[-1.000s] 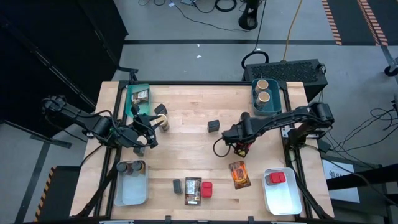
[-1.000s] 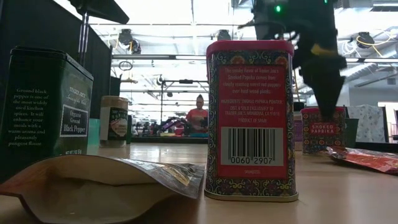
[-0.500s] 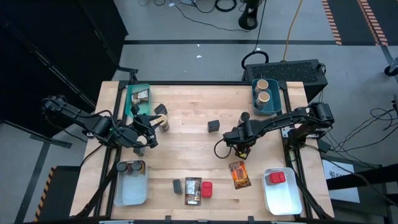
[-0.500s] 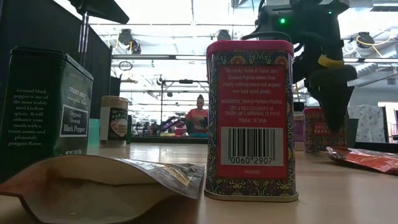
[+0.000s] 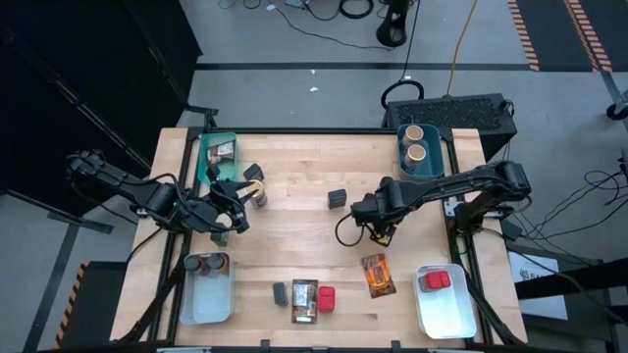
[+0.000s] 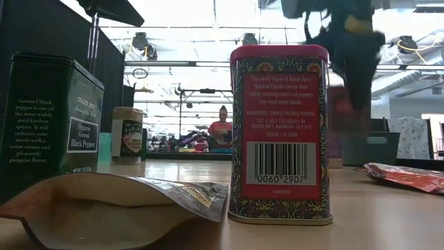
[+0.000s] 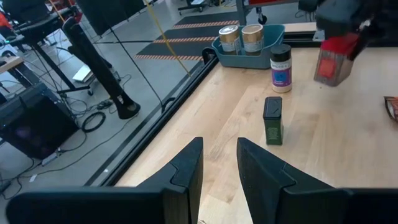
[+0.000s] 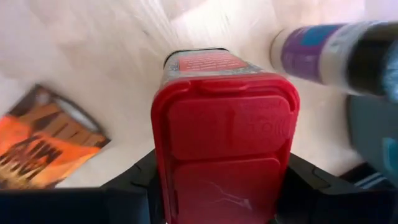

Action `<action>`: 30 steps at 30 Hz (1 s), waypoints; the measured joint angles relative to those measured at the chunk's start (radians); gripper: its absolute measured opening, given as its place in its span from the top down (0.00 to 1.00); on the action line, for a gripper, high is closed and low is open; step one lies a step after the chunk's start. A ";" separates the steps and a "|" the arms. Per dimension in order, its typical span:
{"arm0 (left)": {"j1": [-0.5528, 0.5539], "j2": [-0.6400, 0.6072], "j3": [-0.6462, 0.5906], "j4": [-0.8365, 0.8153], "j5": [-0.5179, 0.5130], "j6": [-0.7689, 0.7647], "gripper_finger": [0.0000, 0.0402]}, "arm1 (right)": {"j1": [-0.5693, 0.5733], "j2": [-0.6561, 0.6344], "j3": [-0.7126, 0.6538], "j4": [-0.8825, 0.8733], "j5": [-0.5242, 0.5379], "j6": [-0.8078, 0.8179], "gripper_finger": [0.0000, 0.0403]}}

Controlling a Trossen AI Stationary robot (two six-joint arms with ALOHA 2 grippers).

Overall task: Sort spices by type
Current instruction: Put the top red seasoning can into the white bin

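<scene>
- A red tin (image 8: 224, 149) is clamped between the fingers of the right claw (image 5: 381, 227), lifted above the counter (image 5: 294, 235) near mid-right.
- The left claw (image 7: 217, 168) hangs narrowly parted, empty, at the counter's left.

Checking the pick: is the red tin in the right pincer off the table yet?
Off. The red tin hangs clear of the wood in the left wrist view, clamped in the right pincer.

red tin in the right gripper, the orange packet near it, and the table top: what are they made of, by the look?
Red tin: probably printed metal body with a glossy plastic flip lid; moulded hinge lines show.
Orange packet: flat printed foil or plastic film, likely; it lies flat with a slight sheen.
Table: light wood, butcher-block style; parallel planks and grain show.
Right gripper is clamped on the tin.
</scene>
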 joint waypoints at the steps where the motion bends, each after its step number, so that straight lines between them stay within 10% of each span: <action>1: 0.000 0.000 0.000 0.002 0.000 0.000 0.75 | 0.006 -0.009 0.024 -0.012 0.000 -0.017 0.53; 19: 0.000 0.000 0.000 0.002 0.000 -0.007 0.75 | 0.392 -0.112 0.177 -0.230 -0.254 -0.223 0.53; 30: 0.000 0.000 0.000 0.002 0.000 -0.006 0.75 | 0.727 -0.113 0.176 -0.158 -0.347 0.085 0.53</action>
